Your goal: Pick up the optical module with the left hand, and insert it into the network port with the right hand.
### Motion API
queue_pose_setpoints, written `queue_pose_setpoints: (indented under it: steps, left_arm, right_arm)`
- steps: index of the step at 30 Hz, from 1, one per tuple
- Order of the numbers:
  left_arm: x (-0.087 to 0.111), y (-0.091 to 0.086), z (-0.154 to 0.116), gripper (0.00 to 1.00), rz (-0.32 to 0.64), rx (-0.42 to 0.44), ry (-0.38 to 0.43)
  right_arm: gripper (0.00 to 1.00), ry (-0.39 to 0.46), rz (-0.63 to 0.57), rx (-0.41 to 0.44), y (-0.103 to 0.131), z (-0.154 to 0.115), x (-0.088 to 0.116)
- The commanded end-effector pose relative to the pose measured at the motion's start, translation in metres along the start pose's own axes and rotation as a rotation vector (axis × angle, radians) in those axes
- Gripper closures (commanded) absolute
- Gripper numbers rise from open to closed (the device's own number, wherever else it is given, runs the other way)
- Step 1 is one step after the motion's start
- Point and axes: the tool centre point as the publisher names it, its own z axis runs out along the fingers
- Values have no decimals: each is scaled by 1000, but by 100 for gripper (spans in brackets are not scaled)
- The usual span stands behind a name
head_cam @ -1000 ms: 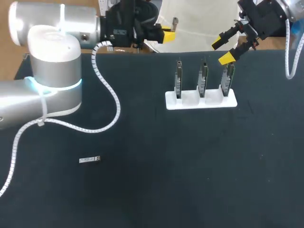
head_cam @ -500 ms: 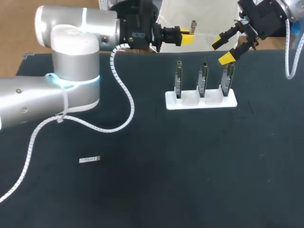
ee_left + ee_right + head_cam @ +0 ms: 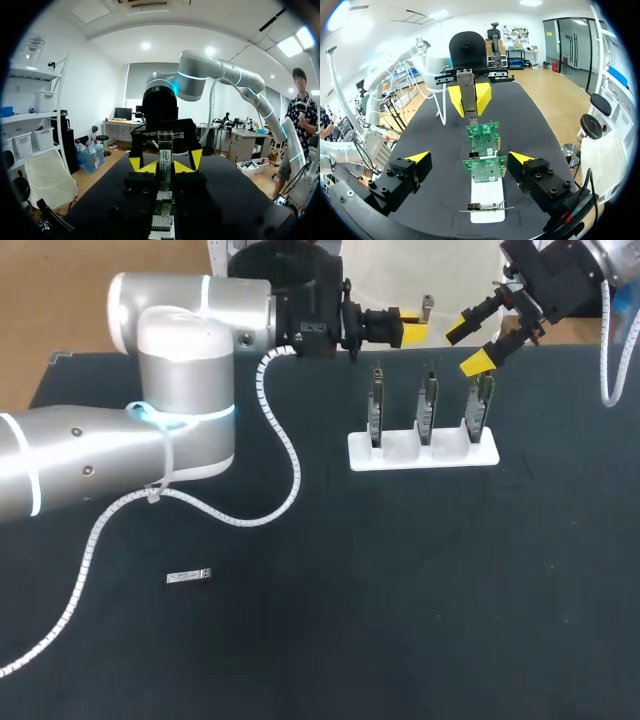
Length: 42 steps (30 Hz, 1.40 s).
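Observation:
My left gripper (image 3: 408, 328) hovers over the table's far edge, just behind and above the card holder, shut on a small grey optical module (image 3: 427, 308) that sticks out past its yellow tips. In the left wrist view the module (image 3: 164, 157) stands upright between my own tips (image 3: 164, 169). My right gripper (image 3: 469, 343) is open at the far right, above the rightmost card, facing the left gripper. In the right wrist view its wide-open fingers (image 3: 469, 157) flank the green cards (image 3: 485, 169), and the left gripper (image 3: 469, 98) with the module (image 3: 466, 82) is ahead.
A white holder (image 3: 400, 455) at the back middle carries three upright green network cards (image 3: 428, 405). A second small grey module (image 3: 189, 576) lies flat at the front left. My left arm's body and white cable (image 3: 280, 440) cross the table's left half.
My left arm has swung to the right along the far edge, carrying the module closer to the right gripper. The right arm and the cards have stayed still.

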Motion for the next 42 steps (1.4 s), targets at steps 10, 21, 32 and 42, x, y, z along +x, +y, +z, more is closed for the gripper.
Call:
queue_pose_setpoints:
  steps: [10,21,32,42]
  left_arm:
    - [12,2,14,100,-11,13,-10]
    - [19,-3,19,100,35,25,13]
    - [24,-11,24,100,41,44,9]
    - [31,-11,23,100,38,40,13]
  right_arm:
    - [0,-2,-2,3,1,0,1]
    - [0,-2,-2,3,1,0,1]
    - [0,-2,-2,3,1,0,1]
    - [0,-2,-2,3,1,0,1]
